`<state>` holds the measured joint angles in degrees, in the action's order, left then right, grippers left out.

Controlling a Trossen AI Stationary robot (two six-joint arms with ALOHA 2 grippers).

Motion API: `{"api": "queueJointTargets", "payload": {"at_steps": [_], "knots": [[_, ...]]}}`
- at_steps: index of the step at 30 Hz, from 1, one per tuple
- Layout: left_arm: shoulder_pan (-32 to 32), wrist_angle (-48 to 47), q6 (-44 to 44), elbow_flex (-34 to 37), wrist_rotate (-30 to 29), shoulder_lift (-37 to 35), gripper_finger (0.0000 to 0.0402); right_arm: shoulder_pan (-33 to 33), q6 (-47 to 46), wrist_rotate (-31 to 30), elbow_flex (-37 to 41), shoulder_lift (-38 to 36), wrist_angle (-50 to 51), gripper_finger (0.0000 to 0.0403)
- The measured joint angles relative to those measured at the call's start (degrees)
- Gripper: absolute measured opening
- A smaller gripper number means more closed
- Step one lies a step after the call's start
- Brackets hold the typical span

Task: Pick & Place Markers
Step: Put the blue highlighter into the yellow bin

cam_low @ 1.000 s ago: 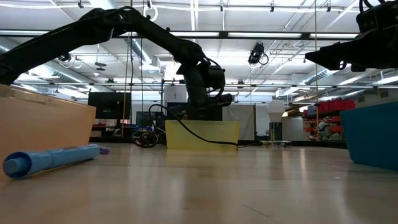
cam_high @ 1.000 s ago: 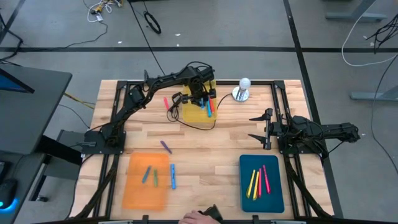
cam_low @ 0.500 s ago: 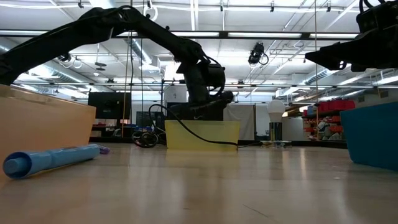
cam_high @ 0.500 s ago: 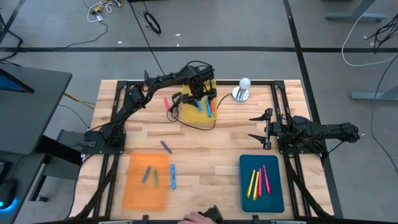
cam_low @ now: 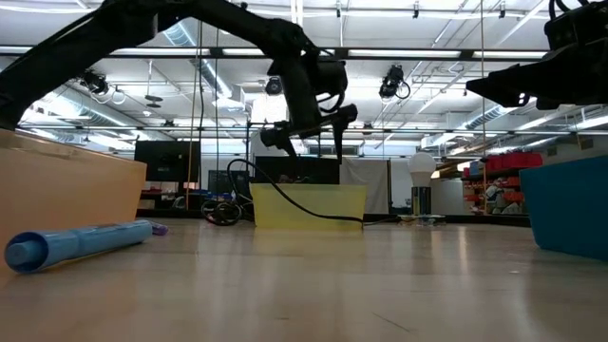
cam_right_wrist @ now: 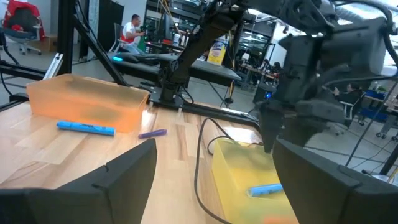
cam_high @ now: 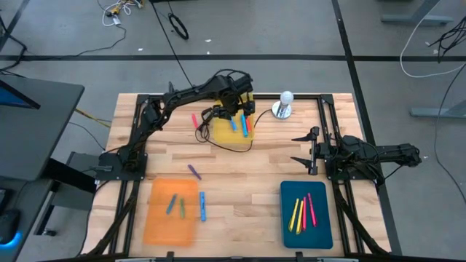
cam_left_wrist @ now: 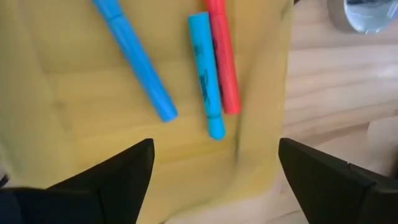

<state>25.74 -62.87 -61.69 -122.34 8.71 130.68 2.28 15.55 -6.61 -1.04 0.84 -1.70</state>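
Beside the yellow tray point(cam_high: 227, 131), black cable point(cam_high: 231, 148), white bulb point(cam_high: 286, 97).

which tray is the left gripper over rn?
The yellow tray at the table's far side; the left gripper hovers open above it. The orange tray and teal tray lie near.

A wooden table point(cam_high: 240, 182) is seen carrying three trays: a yellow tray point(cam_high: 227, 135) at the far middle, an orange tray point(cam_high: 162, 222) and a teal tray point(cam_high: 320, 233) at the near corners. A thin black cable point(cam_high: 231, 148) is laid around the outside of the yellow tray. A white bulb on a round base point(cam_high: 283, 105) is stood just beside that tray.
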Motion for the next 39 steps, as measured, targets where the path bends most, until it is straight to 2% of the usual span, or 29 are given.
{"api": "queueJointTargets", "payload": {"at_steps": [7, 11, 15, 39], "knots": [[-4.3, -6.8, 0.7, 0.0, -3.6, -1.7, 0.035, 0.0, 0.0, 0.0, 0.0, 0.0, 0.0, 0.0323], [-7.4, -12.4, -1.5, 0.0, -7.8, -2.5, 0.0351, 0.0, 0.0, 0.0, 0.0, 0.0, 0.0, 0.0323], [-10.5, -15.3, -4.5, 0.0, -9.3, -3.0, 0.0351, 0.0, 0.0, 0.0, 0.0, 0.0, 0.0, 0.0323], [-25.7, -16.9, -16.1, 0.0, -12.6, -6.8, 0.0351, 0.0, 0.0, 0.0, 0.0, 0.0, 0.0, 0.0323]]}}
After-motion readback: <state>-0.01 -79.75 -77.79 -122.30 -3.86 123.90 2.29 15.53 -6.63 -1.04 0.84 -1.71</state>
